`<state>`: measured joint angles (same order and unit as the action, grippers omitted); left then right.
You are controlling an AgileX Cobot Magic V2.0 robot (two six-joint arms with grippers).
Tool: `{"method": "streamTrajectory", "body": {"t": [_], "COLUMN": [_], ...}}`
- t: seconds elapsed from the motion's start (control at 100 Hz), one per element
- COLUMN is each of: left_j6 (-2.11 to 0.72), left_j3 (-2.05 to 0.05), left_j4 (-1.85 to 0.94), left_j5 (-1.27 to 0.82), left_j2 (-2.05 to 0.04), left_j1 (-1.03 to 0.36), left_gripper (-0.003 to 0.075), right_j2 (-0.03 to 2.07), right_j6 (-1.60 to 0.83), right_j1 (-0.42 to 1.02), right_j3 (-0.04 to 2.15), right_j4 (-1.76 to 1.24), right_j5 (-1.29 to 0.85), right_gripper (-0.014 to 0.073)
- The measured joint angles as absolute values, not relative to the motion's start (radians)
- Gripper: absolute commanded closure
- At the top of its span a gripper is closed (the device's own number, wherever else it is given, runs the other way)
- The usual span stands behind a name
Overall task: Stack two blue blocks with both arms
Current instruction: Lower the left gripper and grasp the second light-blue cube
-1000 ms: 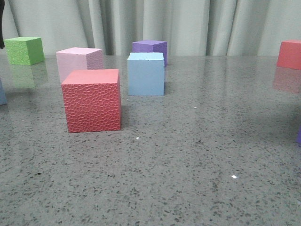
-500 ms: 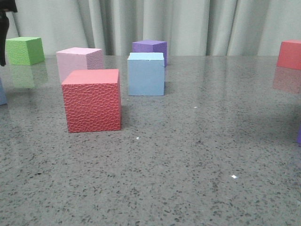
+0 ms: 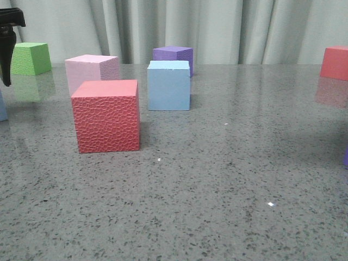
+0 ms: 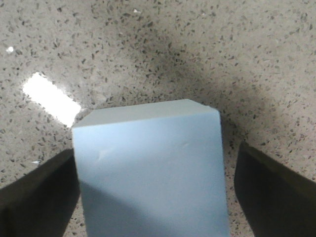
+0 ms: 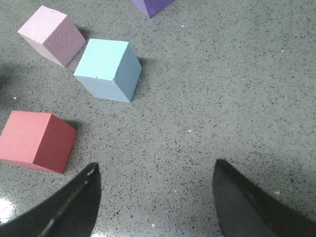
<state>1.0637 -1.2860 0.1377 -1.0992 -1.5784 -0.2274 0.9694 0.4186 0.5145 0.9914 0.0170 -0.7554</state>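
The left gripper (image 4: 153,197) stands directly over one blue block (image 4: 150,173), its two dark fingers (image 4: 37,192) spread wide with the cube between them; one finger looks just beside or touching the cube's edge, the other shows a clear strip of surface between it and the block, so the jaws straddle it but are not clamped on it. In the front view only a sliver of this block (image 3: 2,106) shows at the far left edge, with the left arm's black finger hanging above it. The second blue block (image 3: 169,85) sits well apart, near the middle of the grey speckled surface (image 3: 228,179), just in front of the purple cube (image 3: 174,54) and beside the pink cube (image 3: 91,70), behind the red cube (image 3: 106,115). The right gripper (image 5: 155,197) hovers with its fingers spread and nothing between them; in its wrist view that central blue block (image 5: 108,69) lies ahead and off to one side, a corner turned toward the gripper. The left arm seems the one set to grasp first, since its block already lies squarely between the fingers.
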Motion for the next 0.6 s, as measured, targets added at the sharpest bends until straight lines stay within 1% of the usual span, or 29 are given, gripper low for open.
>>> {"method": "streamTrajectory", "body": {"t": [0.04, 0.11, 0.23, 0.31, 0.49, 0.56, 0.6], "left_j6": [1.064, 1.064, 1.064, 1.064, 1.066, 1.064, 1.059], "left_j3": [-1.286, -1.286, -1.286, -1.288, -1.288, -1.292, -1.297], "left_j4": [0.138, 0.14, 0.141, 0.141, 0.141, 0.139, 0.133], "left_j5": [-1.099, -1.099, -1.099, -1.099, -1.099, -1.099, -1.099], "left_j2": [-1.578, -1.578, -1.578, -1.578, -1.578, -1.578, -1.58], "left_j1": [-0.227, -0.227, -0.227, -0.227, -0.227, -0.229, -0.231], "left_gripper": [0.0143, 0.0194, 0.0304, 0.0364, 0.0458, 0.048, 0.048], "right_j2": [0.969, 0.969, 0.969, 0.969, 0.969, 0.969, 0.969], "right_j6": [0.419, 0.419, 0.419, 0.419, 0.419, 0.419, 0.419], "right_j1": [0.515, 0.515, 0.515, 0.515, 0.515, 0.515, 0.515], "right_j3": [0.991, 0.991, 0.991, 0.991, 0.991, 0.991, 0.991], "right_j4": [0.017, 0.017, 0.017, 0.017, 0.017, 0.017, 0.017], "right_j5": [-0.755, -0.755, -0.755, -0.755, -0.755, -0.755, -0.755], "right_gripper": [0.0108, 0.0108, 0.0108, 0.0108, 0.0108, 0.0108, 0.0108]}}
